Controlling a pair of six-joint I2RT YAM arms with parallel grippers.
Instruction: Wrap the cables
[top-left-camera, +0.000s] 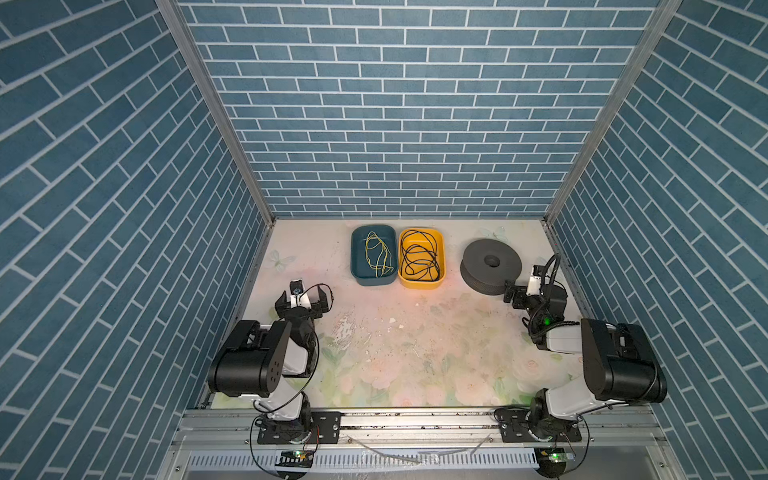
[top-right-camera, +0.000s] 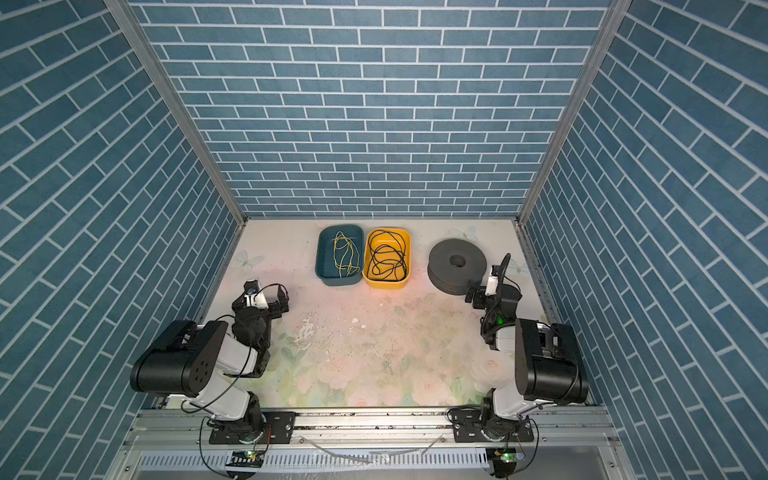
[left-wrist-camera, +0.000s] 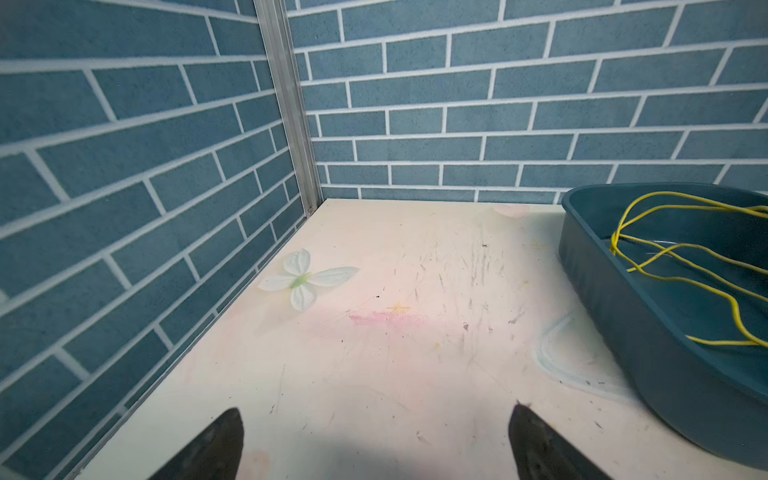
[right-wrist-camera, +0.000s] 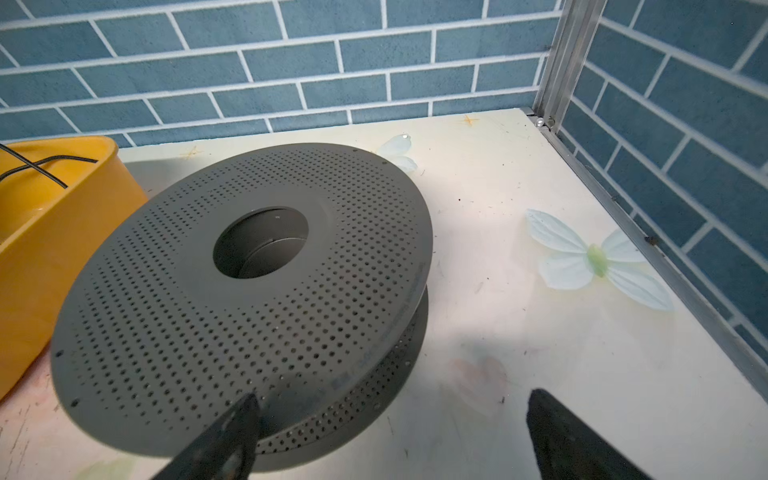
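Note:
The cables, one thin black cord (top-left-camera: 420, 257) (top-right-camera: 386, 259), lie in loose loops inside a yellow tray (top-left-camera: 419, 284) at the back of the table; the right wrist view catches a short stretch of the cord (right-wrist-camera: 41, 168). A grey perforated spool (top-left-camera: 490, 266) (right-wrist-camera: 241, 291) lies flat to the tray's right. My right gripper (top-left-camera: 513, 296) (right-wrist-camera: 395, 395) stands open at the spool's near edge, one finger over its rim and the other over bare table. At the near left my left gripper (top-left-camera: 302, 297) (left-wrist-camera: 378, 409) is open above the table, holding nothing.
A dark teal tray (top-left-camera: 356, 259) (left-wrist-camera: 623, 332) holding a thin yellow-green wire (top-left-camera: 378, 253) (left-wrist-camera: 685, 249) stands directly left of the yellow tray (right-wrist-camera: 50, 249). Blue brick-pattern walls enclose the table on three sides. An aluminium rail carries both arm bases along the front edge.

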